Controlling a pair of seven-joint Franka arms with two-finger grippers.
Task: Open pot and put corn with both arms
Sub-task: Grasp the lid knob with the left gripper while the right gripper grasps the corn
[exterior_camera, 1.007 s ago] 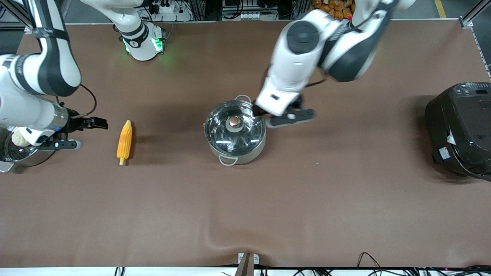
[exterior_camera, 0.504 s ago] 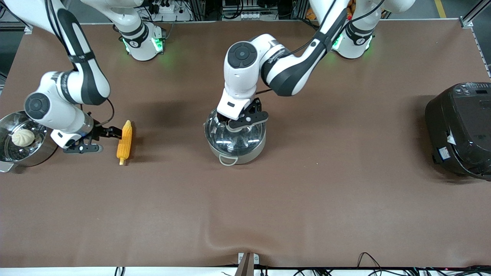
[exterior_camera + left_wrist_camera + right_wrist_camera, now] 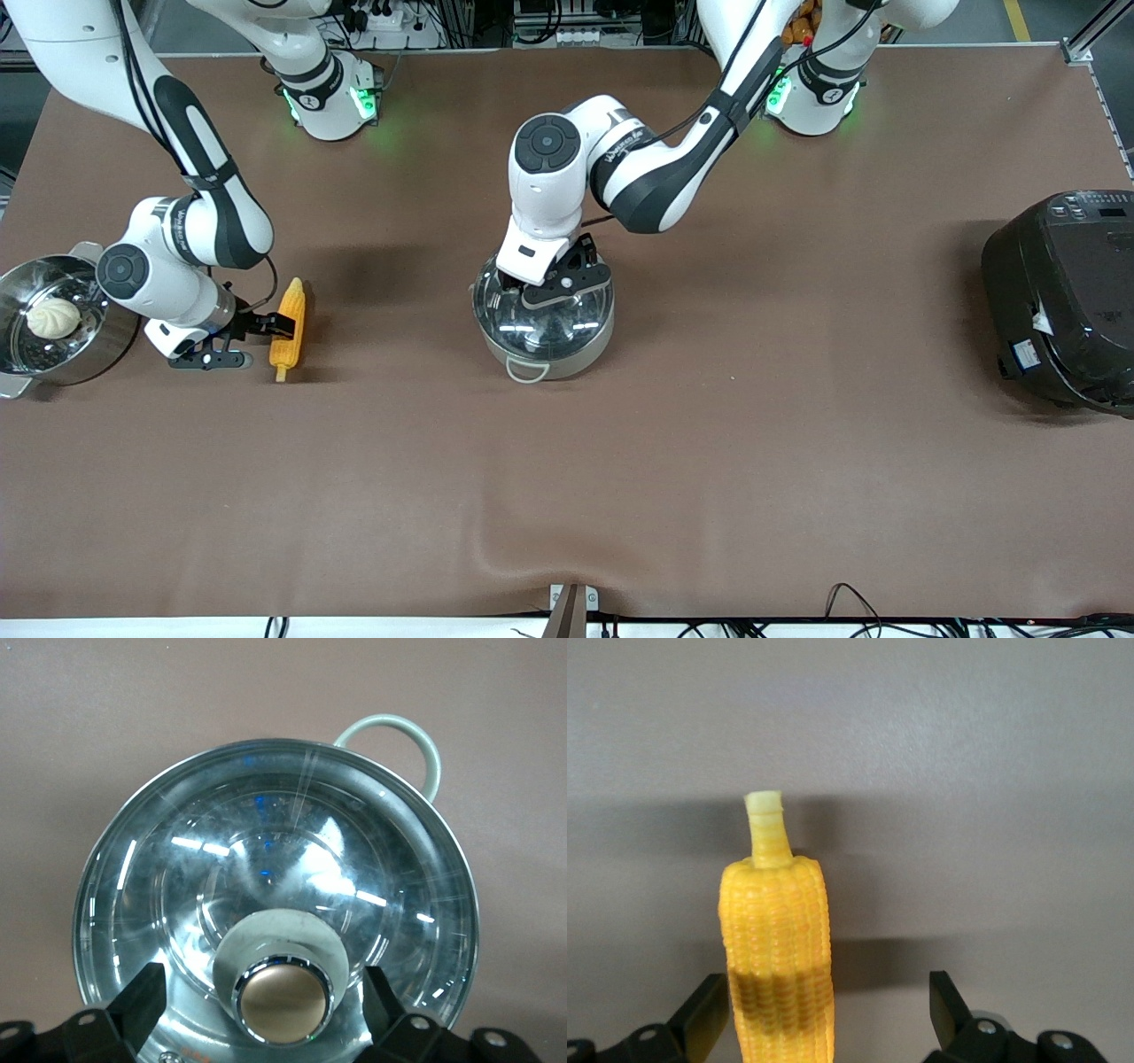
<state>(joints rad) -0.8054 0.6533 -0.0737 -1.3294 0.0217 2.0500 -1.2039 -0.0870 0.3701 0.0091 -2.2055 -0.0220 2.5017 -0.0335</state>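
Pot (image 3: 543, 323) sits centre frame in the front view, slightly above the middle of the worktop (image 3: 709, 461). Glass lid (image 3: 542, 310) is on it, not lifted. Lid knob (image 3: 283, 999) shows low centre in the left wrist view, between the two spread fingers (image 3: 135, 1005); I see no contact yet on either side.

Left tool (image 3: 532, 288) is down over the lid around the knob, its arm coming in from the upper right of the frame. Jaws spread, not pinching.

Corn (image 3: 289, 329) lies on the worktop at left of frame, pointed tip toward the top, pale stalk toward the bottom. Right tool (image 3: 270, 326) is at the cob's middle, jaws spread. In the right wrist view the cob (image 3: 778, 957) sits close to one finger (image 3: 707, 1014), with a wide gap to the other, so it is off-centre in the opening.

Step in hand, by my read: both arms set for their grasps, lid knob and corn, neither closed.

Next move likely calls for the left tool to close on the knob and lift the lid straight up and aside. The right tool should centre a bit on the cob before closing, or it may roll.

Steamer basket (image 3: 84, 341) with a white bun (image 3: 53, 316) at far left edge, black cooker (image 3: 1063, 297) at far right edge; not involved.
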